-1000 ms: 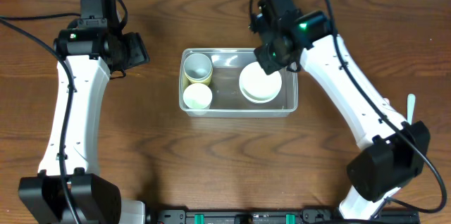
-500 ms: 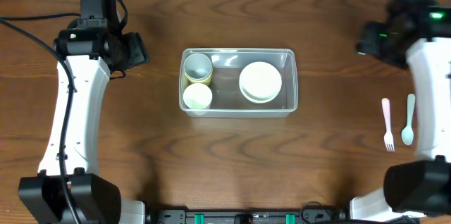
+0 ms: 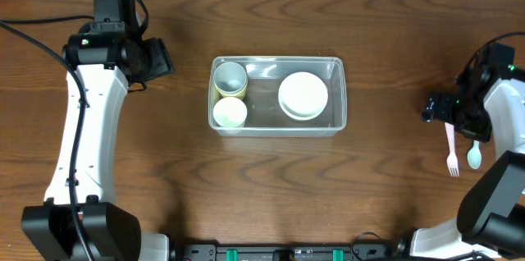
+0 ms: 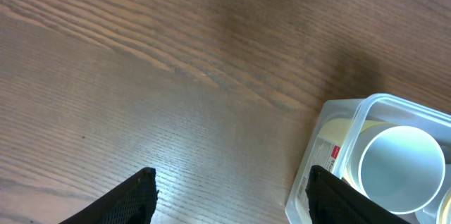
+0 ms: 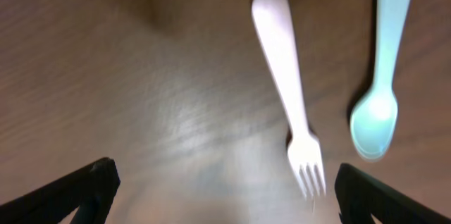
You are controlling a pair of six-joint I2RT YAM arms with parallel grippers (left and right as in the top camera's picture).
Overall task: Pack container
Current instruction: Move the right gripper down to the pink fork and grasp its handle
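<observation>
The clear container [image 3: 343, 97] sits mid-table, holding two cups [image 3: 230, 79] at its left end and a stack of white bowls [image 3: 303, 95] at its right. My left gripper [image 3: 160, 57] hovers open and empty to its left; in the left wrist view [image 4: 231, 175] the container's corner [image 4: 331, 132] shows by the right finger. My right gripper [image 3: 436, 109] is open at the far right. In the blurred right wrist view [image 5: 225, 171] it is over bare wood, with a pink fork [image 5: 289, 97] just inside its right finger and a pale blue spoon [image 5: 380, 97] beyond.
The fork [image 3: 451, 150] and spoon [image 3: 475, 150] lie side by side near the table's right edge, partly under the right arm. Black cables trail at the left and at the top right.
My right arm has swung from over the container's right end to the table's far right, above the fork and spoon, and its jaws have widened. The left arm is unmoved.
</observation>
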